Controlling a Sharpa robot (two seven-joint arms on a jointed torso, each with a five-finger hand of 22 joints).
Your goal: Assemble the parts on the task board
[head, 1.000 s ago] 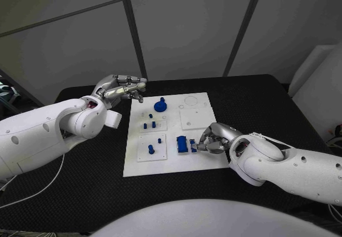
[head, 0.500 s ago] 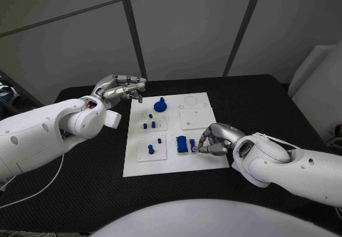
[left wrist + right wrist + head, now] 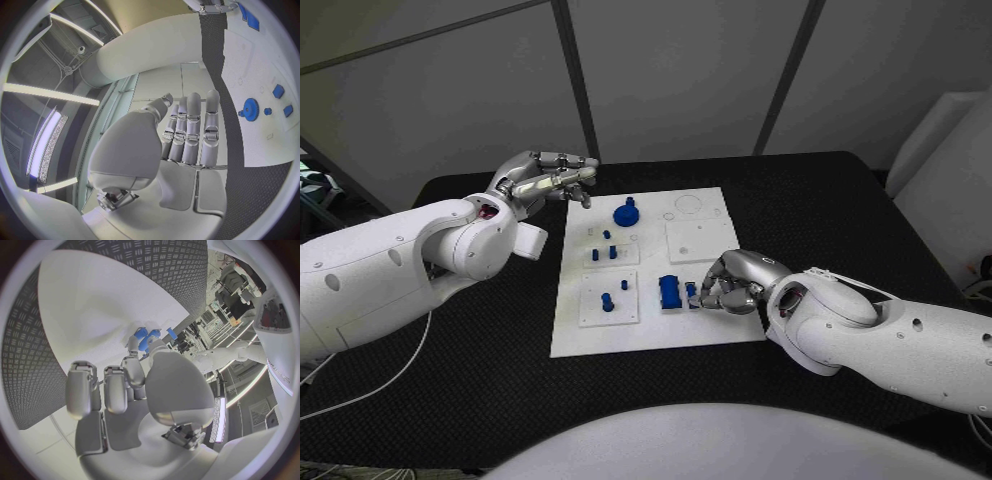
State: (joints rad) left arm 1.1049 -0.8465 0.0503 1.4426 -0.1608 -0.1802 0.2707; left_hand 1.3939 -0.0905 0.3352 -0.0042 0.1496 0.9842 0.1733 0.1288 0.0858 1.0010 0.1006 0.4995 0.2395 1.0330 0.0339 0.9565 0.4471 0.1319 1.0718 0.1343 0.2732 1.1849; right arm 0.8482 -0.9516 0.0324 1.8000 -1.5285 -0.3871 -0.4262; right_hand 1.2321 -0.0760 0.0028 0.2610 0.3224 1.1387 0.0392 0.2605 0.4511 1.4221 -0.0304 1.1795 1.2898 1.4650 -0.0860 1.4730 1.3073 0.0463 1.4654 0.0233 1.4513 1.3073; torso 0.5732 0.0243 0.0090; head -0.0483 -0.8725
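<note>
Head view: you have the task board (image 3: 707,325) lying at the middle of the black surface (image 3: 834,200). At the board's 12 o'clock stands a blue gear-shaped part (image 3: 626,212); small blue pegs (image 3: 602,253) stand near the centre, and a larger blue block (image 3: 669,291) sits toward 4 o'clock. Your right robot hand (image 3: 733,283) rests at the board's 4 o'clock edge, its fingers curled around a small blue part (image 3: 691,294) just beside the block. Your left robot hand (image 3: 545,180) hangs off the board's 10 o'clock corner, released, holding nothing.

Left wrist view: its fingers (image 3: 194,130) lie straight, side by side, with the gear-shaped part beyond them.

Right wrist view: the fingertips (image 3: 134,345) pinch the small blue part against the white board.
</note>
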